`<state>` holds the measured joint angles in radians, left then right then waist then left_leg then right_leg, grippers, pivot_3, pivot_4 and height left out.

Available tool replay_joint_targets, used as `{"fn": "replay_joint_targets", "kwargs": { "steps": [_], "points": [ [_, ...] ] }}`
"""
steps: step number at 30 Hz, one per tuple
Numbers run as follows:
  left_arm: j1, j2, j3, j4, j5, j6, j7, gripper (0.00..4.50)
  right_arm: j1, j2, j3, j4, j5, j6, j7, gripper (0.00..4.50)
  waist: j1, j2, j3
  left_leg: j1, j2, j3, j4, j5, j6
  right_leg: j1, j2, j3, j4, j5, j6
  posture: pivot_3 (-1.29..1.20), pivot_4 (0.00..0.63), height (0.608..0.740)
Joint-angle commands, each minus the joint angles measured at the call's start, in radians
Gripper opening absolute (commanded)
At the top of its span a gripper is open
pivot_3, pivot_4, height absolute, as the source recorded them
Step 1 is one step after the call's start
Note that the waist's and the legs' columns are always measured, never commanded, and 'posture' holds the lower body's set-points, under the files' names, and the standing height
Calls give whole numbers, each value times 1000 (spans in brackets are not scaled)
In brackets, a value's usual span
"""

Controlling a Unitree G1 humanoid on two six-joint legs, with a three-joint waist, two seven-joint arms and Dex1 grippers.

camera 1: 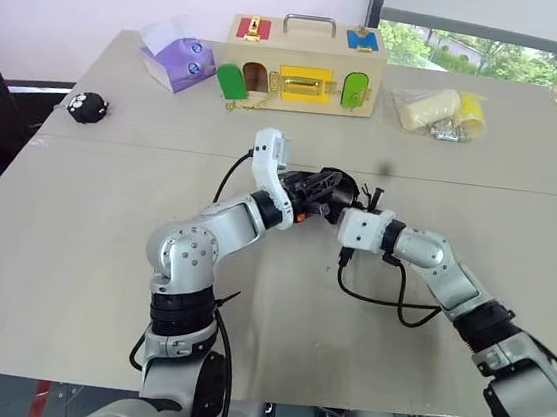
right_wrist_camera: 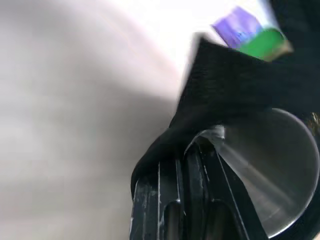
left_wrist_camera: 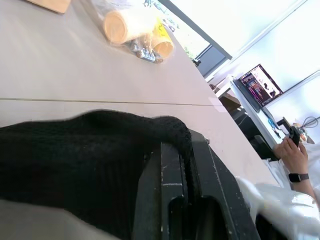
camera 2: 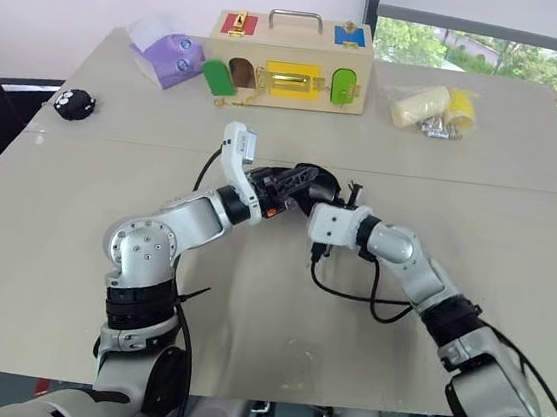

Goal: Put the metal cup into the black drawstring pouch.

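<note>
Both hands meet mid-bench, raised just above it. Left hand is clenched on the black drawstring pouch; fabric is pinched between its fingers. Right hand is clenched on the pouch's opposite edge, fabric folded over its fingers. The metal cup sits inside the pouch mouth, open end toward the right wrist camera, rim just beside the right hand. From the head views the pouch hangs between the two hands. At the far edge: wooden latch box, purple packet, pale yellow cylinder in plastic. Small black toy near the left edge.
</note>
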<state>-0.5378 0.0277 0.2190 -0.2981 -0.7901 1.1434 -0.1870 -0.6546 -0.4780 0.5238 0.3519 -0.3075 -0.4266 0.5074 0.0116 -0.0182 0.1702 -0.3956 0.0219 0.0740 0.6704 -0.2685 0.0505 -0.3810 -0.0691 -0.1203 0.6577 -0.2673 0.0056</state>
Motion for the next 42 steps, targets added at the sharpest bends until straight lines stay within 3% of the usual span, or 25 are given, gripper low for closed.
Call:
{"fn": "replay_joint_targets", "kwargs": {
  "steps": [1, 7, 8, 13, 15, 19, 23, 29, 32, 38, 42],
  "points": [
    [-17, -8, -5, -40, -51, -24, -14, 0, -18, 18, 14, 39, -76, -68, -22, 50, 2, 0, 0, 1, 0, 0, 0, 0, 0, 1, 0, 0, 0, 0, 0, 0, 150, 740],
    [-20, 6, 4, -34, -49, -30, -21, 0, 36, 116, -127, 12, 154, 120, 73, 50, 2, 0, 0, 0, 0, -1, 0, 0, 0, 1, 0, -1, -1, 0, 0, 0, 150, 740],
    [-22, 8, 6, -32, -49, -30, -22, 0, 45, 124, -142, 1, 179, 149, 91, 708, 4, 0, 0, 0, 0, -1, 0, 0, 0, 1, 0, -1, -1, 0, 0, 0, 150, 740],
    [-19, 21, 9, -27, -56, -32, -22, 0, 108, 151, -235, -131, 326, 285, 143, 2983, 2, 0, 0, -1, 0, -1, 0, 0, 0, 1, -1, -2, -1, 0, 0, 0, 150, 740],
    [-17, 27, 11, -23, -55, -34, -20, 0, 181, 140, -285, -309, 487, 353, 210, 3861, 3, 0, 0, 0, 0, -1, 0, 0, 0, 1, -1, -2, -1, 0, 0, 0, 150, 740],
    [-10, 38, 9, -25, -60, -41, -18, 0, 296, 81, -355, -517, 636, 474, 272, 3861, 3, 0, 0, -1, 0, -3, -1, 0, 0, 1, -1, -2, -2, 0, 0, 0, 150, 740],
    [-6, 48, 2, -23, -63, -47, -14, 0, 362, 61, -432, -558, 720, 572, 257, 3861, 4, 0, 0, 0, 0, -2, 0, 0, 0, 1, -1, -2, 0, 0, 0, 0, 150, 740],
    [-8, 55, 0, -24, -67, -49, -11, 0, 365, 41, -374, -431, 549, 595, 203, 3861, 3, 0, 0, 1, 0, -2, 0, 0, 0, 1, -1, -1, 1, 0, 0, 0, 150, 740],
    [-6, 55, -2, -30, -69, -49, -7, 0, 313, 119, -394, -308, 504, 588, 95, 3861, 2, 0, 0, 1, 0, -2, 0, 0, 0, 1, 0, -1, 1, 0, -1, 0, 150, 740],
    [-9, 66, 4, -37, -75, -50, 1, 0, 228, 246, -436, -133, 518, 630, 17, 3861, 2, 0, 0, 0, 0, -2, 0, 0, 0, 1, 0, -1, 1, 0, 0, 0, 150, 740],
    [-4, 67, 6, -40, -82, -56, 11, 0, 232, 244, -447, -144, 498, 618, 13, 1953, 4, 0, 0, -1, -1, -1, 0, 0, 0, 1, -1, -1, -1, 0, 0, 0, 150, 740]
  ]
}}
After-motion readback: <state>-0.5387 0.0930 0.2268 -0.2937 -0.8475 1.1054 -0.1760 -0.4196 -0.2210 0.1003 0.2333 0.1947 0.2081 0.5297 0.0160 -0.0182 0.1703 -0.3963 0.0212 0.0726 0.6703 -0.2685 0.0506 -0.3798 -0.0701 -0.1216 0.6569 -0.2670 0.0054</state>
